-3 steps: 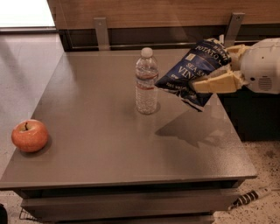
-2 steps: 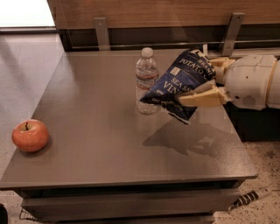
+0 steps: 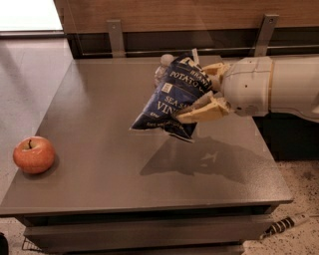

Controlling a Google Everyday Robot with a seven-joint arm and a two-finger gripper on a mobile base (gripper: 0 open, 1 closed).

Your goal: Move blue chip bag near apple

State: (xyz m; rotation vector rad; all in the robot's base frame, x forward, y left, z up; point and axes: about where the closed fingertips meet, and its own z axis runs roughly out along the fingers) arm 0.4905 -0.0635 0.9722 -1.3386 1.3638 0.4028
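The gripper (image 3: 195,93) reaches in over the right edge of the worktop (image 3: 99,129), its 2 tan fingers (image 3: 199,112) clamped on the blue chip bag (image 3: 167,102), which hangs tilted in the air above the worktop's middle. The apple (image 3: 34,154) sits well apart at the left edge, near the front-left corner. A water bottle (image 3: 164,62) stands mostly hidden behind the bag, toward the back edge.

Warm, kinda dim indoor light. Blown-out bright patch (image 3: 30,15) seen top left. Broad soft shadow (image 3: 199,159) thrown on table (image 3: 99,149) under gripper (image 3: 193,94), clamped on blue chip bag (image 3: 169,102) above table's right half. Small shadow cast right of apple (image 3: 33,154). Dull sheen noted on tabletop.
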